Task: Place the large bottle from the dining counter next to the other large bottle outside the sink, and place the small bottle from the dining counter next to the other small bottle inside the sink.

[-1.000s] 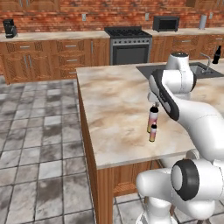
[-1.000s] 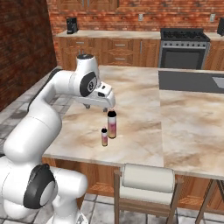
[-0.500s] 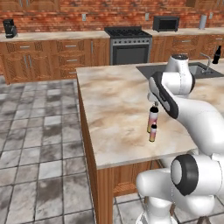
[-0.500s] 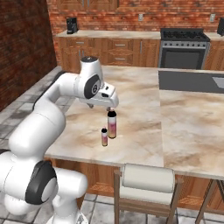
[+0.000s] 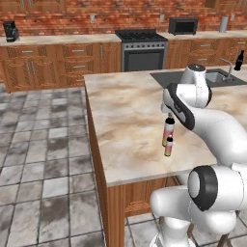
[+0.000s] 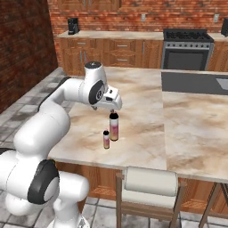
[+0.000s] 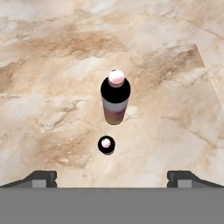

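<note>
Marbled dining counter [image 5: 125, 111] — tall, round large bottle [image 6: 114, 127] upright.

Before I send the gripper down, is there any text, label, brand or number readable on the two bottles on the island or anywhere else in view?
None can be read.
Tall dark-capped pink-to-orange bottle: no lettering visible.
Tiny dark-capped pink-to-orange bottle: too small to show any print.
Slim black bottle by the grey recessed sink: too far and small to tell.
Beige marbled stone counter: no markings.

The dining counter [image 5: 125, 111] has a polished marbled stone top on a wooden base. The large bottle [image 6: 114, 127] looks smooth, with a glossy dark cap.
</note>
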Motion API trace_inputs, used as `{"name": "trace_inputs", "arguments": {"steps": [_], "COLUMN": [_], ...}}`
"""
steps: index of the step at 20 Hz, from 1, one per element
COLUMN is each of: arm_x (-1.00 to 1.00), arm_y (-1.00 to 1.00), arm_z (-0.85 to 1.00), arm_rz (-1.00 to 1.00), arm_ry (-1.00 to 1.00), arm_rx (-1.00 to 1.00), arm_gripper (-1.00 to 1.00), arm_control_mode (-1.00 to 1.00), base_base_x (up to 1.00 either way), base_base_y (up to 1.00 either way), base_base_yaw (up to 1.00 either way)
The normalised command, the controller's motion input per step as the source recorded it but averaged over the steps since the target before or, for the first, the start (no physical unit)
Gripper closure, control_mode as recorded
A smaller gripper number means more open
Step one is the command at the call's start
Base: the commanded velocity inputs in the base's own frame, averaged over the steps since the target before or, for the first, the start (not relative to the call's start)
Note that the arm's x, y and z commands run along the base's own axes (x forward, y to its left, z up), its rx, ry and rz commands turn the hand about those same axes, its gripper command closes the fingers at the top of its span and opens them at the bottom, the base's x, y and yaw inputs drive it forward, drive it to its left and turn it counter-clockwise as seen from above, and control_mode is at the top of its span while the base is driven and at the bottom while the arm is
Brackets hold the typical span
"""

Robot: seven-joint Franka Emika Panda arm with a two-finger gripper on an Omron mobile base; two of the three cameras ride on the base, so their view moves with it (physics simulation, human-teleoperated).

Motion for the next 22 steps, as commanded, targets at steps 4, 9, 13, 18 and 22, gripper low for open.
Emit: {"name": "trace_inputs", "arguments": {"steps": [4,9,13,18,22], "arm_x": [0.15,0.17,0.16,0.14,0.13], "arm_y": [-0.03,-0.01,0.00,-0.05,-0.06], "arm_z": [-0.09,-0.06,-0.10,-0.16,-0.18], "arm_rz": [0.00,0.00,0.00,0.00,0.00], "arm_ry": [0.00,0.00,0.00,0.00,0.00], "arm_rx": [0.00,0.00,0.00,0.00,0.00], "arm_gripper": [-1.00,-1.00,-1.00,-1.00,-1.00], "arm_control_mode": [-1.00,-1.00,-1.00,-1.00,-1.00], "base_base_x": [0.00,0.00,0.00,0.00,0.00], "base_base_y": [0.00,0.00,0.00,0.00,0.00], "base_base_yaw": [0.00,0.00,0.00,0.00,0.00]}}
